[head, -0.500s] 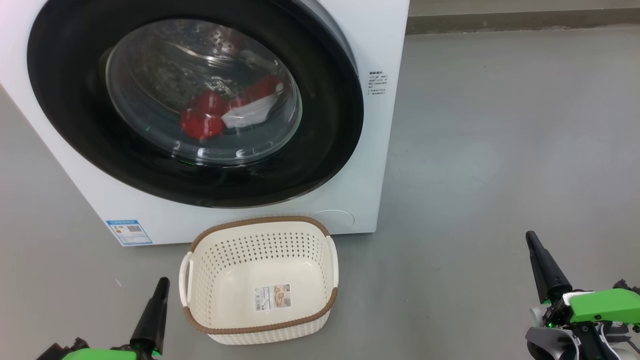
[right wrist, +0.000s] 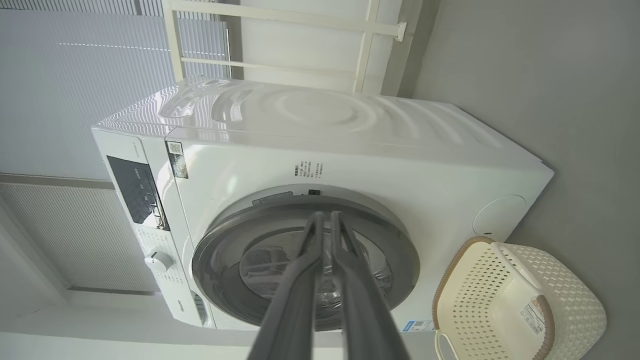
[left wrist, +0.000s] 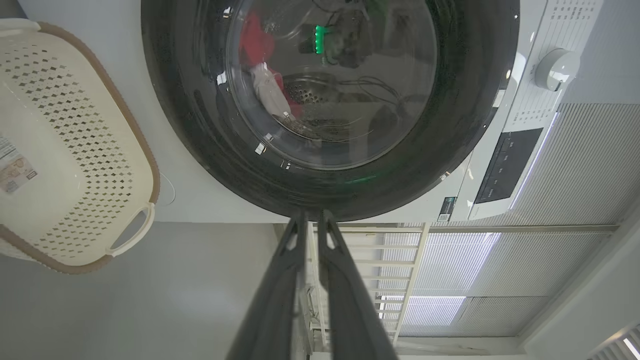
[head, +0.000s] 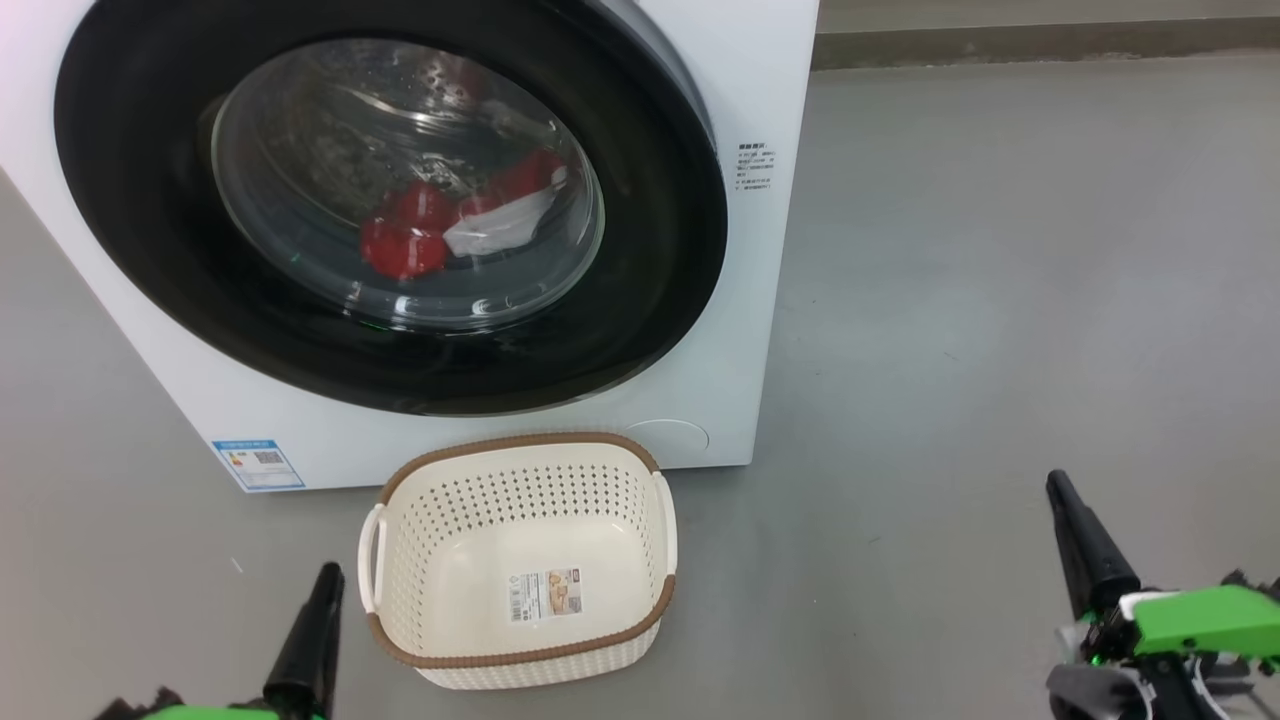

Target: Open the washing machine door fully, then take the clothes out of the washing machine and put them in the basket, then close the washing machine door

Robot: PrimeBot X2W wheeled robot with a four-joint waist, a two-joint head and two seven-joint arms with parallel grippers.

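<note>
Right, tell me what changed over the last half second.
The left tool and the right tool each sank slightly toward the bottom of the head view, both shut and holding nothing. The washing machine door stayed slightly open. The clothes behind its glass and the basket did not move.

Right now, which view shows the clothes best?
The head view: the clothes sit red and white, clear through the door glass. Left wrist view catches a smaller patch among reflections. Right wrist view: too blocked by the right gripper to tell.
</note>
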